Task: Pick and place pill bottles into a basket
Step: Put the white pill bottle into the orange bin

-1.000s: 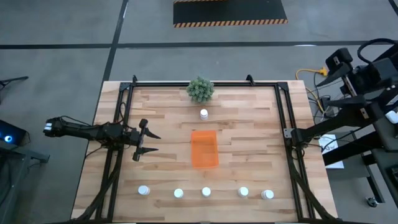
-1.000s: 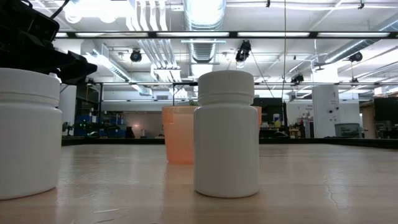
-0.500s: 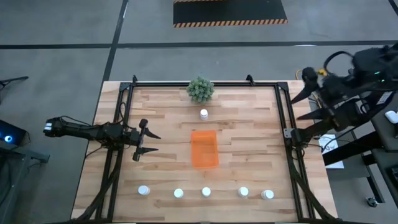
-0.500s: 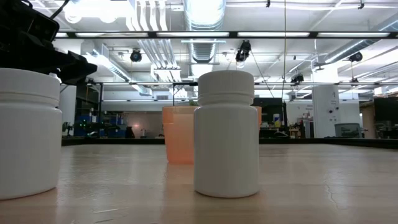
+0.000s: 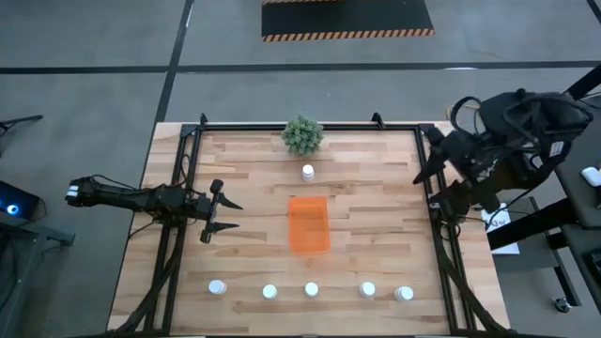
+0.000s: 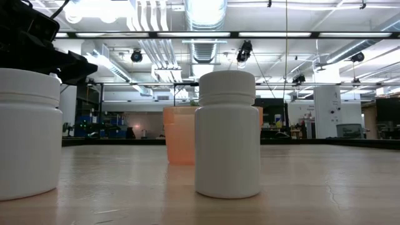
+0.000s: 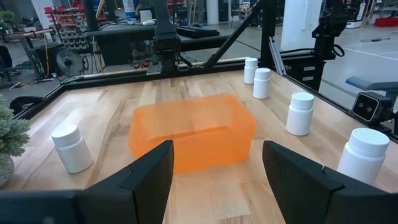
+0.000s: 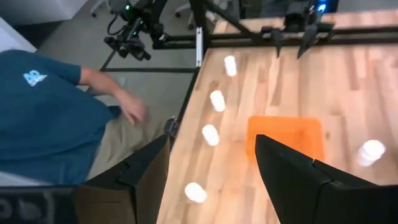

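Your left gripper [image 5: 212, 215] hovers at basket's [image 5: 308, 224] 9 o'clock, fingers released; right gripper [image 5: 424, 169] raised at 3 o'clock edge, released.

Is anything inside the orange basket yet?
The basket looks empty from above: only its orange floor shows. Five pill bottles stand in a row near the table's front edge, one bottle behind the basket. Nothing hides its interior.

Six pill bottles [image 5: 308, 172] stand on one table [image 5: 376, 188]: five in a row, one apart. One orange basket [image 5: 308, 224], one green plant [image 5: 302, 135], two robot arms, one person [image 8: 50, 118] beside the table
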You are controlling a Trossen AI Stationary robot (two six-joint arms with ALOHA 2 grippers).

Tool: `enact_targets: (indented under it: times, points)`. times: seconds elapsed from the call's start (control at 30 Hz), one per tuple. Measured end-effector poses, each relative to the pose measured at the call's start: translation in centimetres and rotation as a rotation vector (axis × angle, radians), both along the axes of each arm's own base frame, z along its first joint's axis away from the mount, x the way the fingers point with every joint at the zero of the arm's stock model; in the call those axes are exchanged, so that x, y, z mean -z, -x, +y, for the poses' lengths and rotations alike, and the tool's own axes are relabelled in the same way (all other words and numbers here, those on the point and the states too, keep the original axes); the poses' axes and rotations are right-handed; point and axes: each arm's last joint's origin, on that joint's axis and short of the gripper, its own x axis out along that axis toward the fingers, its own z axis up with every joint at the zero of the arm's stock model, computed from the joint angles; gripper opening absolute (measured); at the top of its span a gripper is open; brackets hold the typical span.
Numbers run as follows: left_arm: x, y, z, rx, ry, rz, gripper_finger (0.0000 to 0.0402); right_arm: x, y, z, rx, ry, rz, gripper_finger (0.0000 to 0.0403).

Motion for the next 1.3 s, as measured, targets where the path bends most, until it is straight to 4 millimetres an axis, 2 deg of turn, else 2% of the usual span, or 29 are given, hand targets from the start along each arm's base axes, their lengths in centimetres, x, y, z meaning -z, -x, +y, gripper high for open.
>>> enact_targets:
  times: [0.17, 0.3, 0.7, 0.93, 1.13, 1.3]
  points:
    - [0.0, 0.0, 0.0, 0.0, 0.0, 0.001, 0.0228, 0.3, -0.4, 0.9, -0.017, -0.04, 0.05, 0.0226]
    - [0.0, 0.0, 0.0, 0.0, 0.0, 0.001, 0.0228, 1.4, -1.2, 2.0, -0.024, -0.077, 0.143, 0.0226]
    - [0.0, 0.0, 0.0, 0.0, 0.0, 0.0, 0.0228, 7.4, -3.2, 5.9, 0.004, -0.068, 0.509, 0.0226]
    - [0.0, 0.0, 0.0, 0.0, 0.0, 0.0, 0.0228, 10.1, -3.0, 8.1, 0.044, -0.056, 0.668, 0.0226]
    - [0.0, 0.0, 0.0, 0.0, 0.0, 0.001, 0.0228, 10.5, -1.9, 9.2, 0.082, -0.077, 0.725, 0.0226]
    - [0.0, 0.0, 0.0, 0.0, 0.0, 0.0, 0.0228, 9.3, -0.9, 9.1, 0.152, -0.148, 0.705, 0.0226]
